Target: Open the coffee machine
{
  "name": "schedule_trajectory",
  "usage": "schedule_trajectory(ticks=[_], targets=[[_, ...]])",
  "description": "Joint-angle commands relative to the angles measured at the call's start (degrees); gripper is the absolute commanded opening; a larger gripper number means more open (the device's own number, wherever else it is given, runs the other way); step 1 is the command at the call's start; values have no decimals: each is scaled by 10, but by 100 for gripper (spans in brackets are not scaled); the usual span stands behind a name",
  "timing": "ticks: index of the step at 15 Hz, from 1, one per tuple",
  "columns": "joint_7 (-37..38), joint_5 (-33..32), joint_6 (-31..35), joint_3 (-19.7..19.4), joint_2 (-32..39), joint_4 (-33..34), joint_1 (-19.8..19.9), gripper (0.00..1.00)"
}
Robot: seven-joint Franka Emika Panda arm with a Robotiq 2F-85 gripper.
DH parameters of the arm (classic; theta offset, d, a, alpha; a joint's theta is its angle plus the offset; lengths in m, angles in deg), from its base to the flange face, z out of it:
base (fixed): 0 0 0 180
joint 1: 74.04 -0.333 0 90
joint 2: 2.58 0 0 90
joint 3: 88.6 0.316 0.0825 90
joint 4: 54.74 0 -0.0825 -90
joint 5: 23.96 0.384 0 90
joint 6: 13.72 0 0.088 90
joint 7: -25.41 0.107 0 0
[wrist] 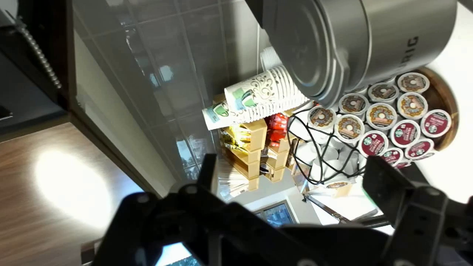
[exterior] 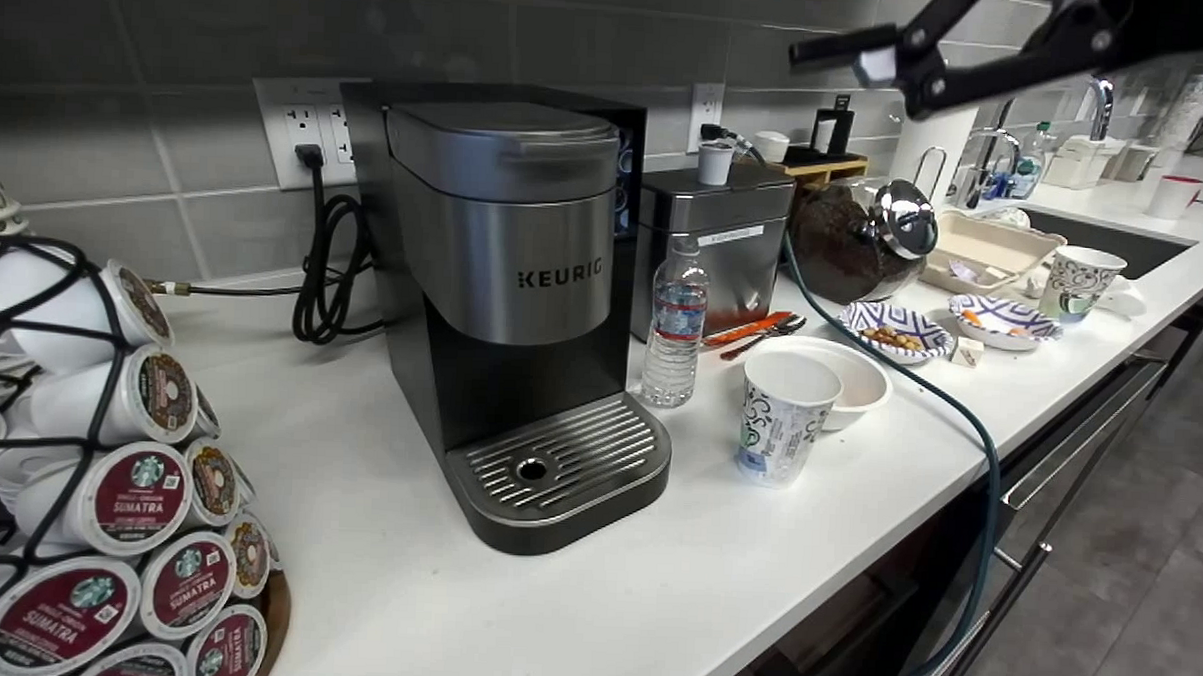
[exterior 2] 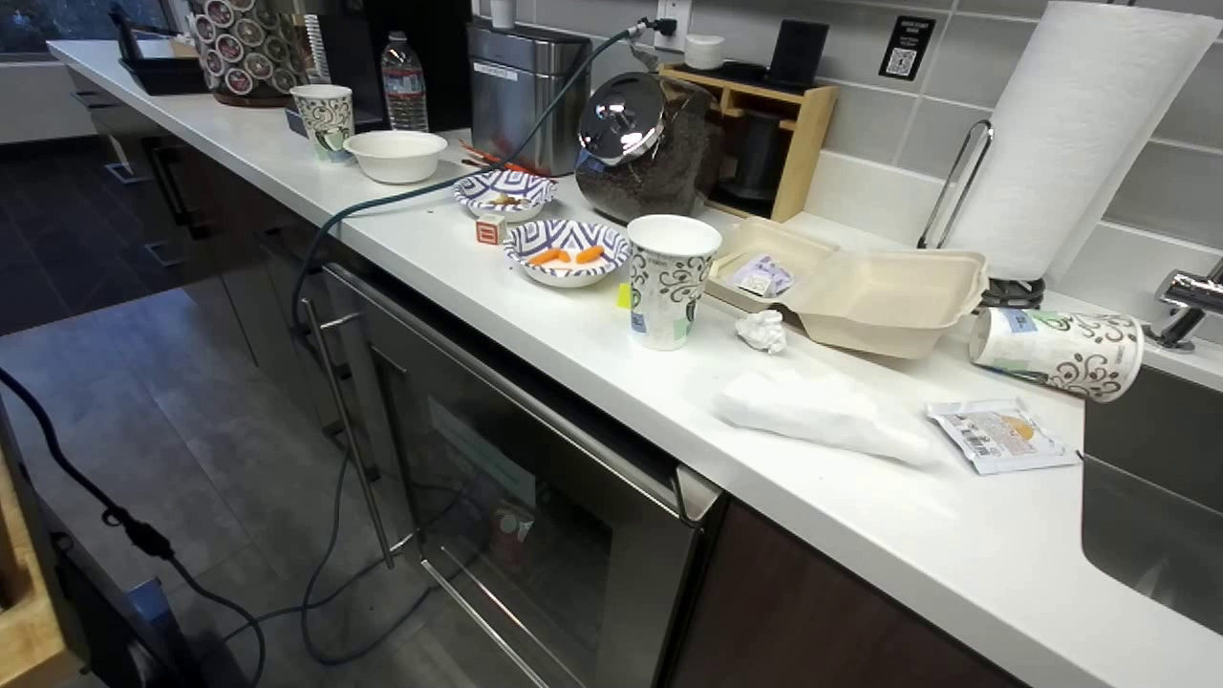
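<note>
The coffee machine (exterior: 524, 275) is a tall dark grey and black Keurig brewer standing upright on the counter. Its rounded top lid (exterior: 508, 155) is down. Its drip tray (exterior: 557, 467) holds nothing. In the wrist view, the coffee machine (wrist: 402, 33) is at the upper right, with its lid (wrist: 306, 48) seen from above. In an exterior view, only its dark side (exterior 2: 444, 81) shows at the top. My gripper (wrist: 292, 166) is open, with nothing between its fingers. In an exterior view, one finger of the gripper (exterior: 842, 48) shows at the upper right, above and apart from the machine.
A water bottle (exterior: 676, 331), paper cup (exterior: 784, 414) and metal bin (exterior: 715, 242) stand beside the machine. A wire holder of pods (exterior: 136, 492) is on its other side. A hose-like cable (exterior: 920, 379) crosses the counter. Stacked cups (wrist: 262, 92) stand by the tiled wall.
</note>
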Motion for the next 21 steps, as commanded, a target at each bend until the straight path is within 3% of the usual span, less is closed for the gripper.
schedule_trajectory(ticks=[1,5,8,13,17,18,21], targets=[[-139,124,53,67,41,-35,31,100],[-291,217,93,106,106,-25,18,100],[-392,265,99,113,160,-7,-8,100],[-507,341,104,70,246,64,-73,100],[-522,351,96,47,282,117,-110,100],[-420,292,81,-48,223,87,-164,100],[-395,272,86,-116,227,98,-222,100]])
